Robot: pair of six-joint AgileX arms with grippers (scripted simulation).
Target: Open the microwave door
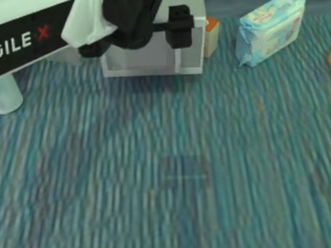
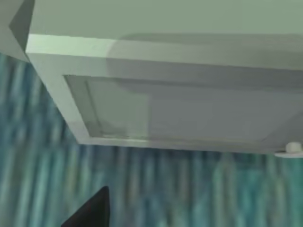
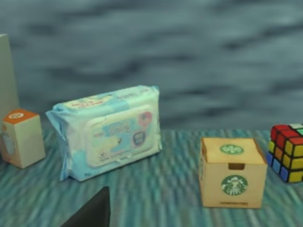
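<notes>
The left arm reaches in from the top view's left edge, and its black two-finger gripper hangs over the boxy silver-grey microwave at the far edge of the table. The black fingers sit directly above the front part of the oven's roof, toward its right end, with the wrist and the white arm casing behind them covering most of the rest of the top. I cannot tell whether the fingers are spread or closed; nothing shows between them.

Just below the gripper lies the microwave door, a flat silver-grey front panel with a darker grey window. In the left wrist view it appears flush against the body, with no gap along its edges. A small pale knob-like piece shows at the lower corner of the front; what it is cannot be made out.

To the right of the gripper, just beside the microwave's right wall, stands a small cream carton with an orange top. Farther right lies a pale blue soft pack of wet wipes.

The right arm is out of the top view. Its wrist camera shows a tan cardboard box with a green round logo and a multicoloured puzzle cube on the striped teal tablecloth.
</notes>
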